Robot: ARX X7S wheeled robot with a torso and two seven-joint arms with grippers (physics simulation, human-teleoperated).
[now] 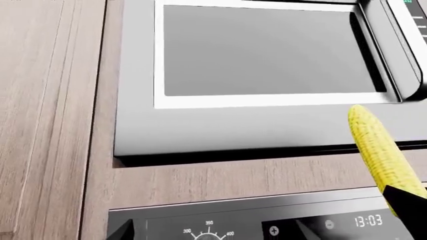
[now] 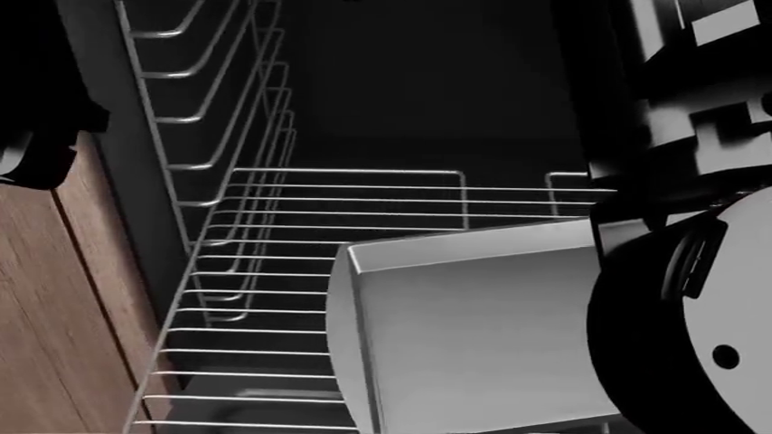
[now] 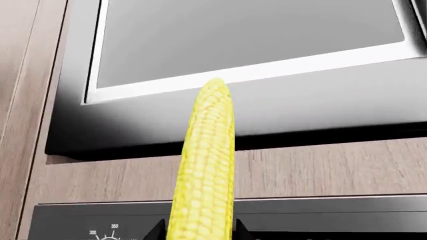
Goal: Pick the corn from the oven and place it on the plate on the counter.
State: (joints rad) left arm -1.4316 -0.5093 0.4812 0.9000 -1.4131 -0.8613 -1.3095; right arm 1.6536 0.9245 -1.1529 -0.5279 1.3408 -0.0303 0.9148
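The corn (image 3: pixel 203 165) is out of the oven (image 2: pixel 399 108) and carried by the right gripper (image 3: pixel 200 235): in the right wrist view the cob rises from between two dark finger tips at the frame's lower edge, so the jaws are clenched on its base end. The cob points toward a grey, glass-fronted appliance (image 3: pixel 253 45) set in wood-grain cabinetry (image 3: pixel 320 170), with a black control panel (image 1: pixel 267 225) showing dial marks and a clock readout below it. The left wrist view shows the same cob (image 1: pixel 380 150) at its edge with a dark finger tip over its lower end; the left gripper's own two finger tips show at the lower edge, spread apart with nothing between them, so it is open and empty. In the head view the oven cavity holds wire racks (image 2: pixel 302 262) and a grey tray (image 2: pixel 471 334) with no cob on it, while a dark arm segment (image 2: pixel 688 334) fills the near right. The step in hand is judged to be the transfer phase — grasp and withdrawal complete, placement not yet begun. Neither the plate nor the worktop appears in any view. The next move calls for bringing the plate into sight, carrying the cob over it and lowering before release — the rounded cob may roll if dropped from height.
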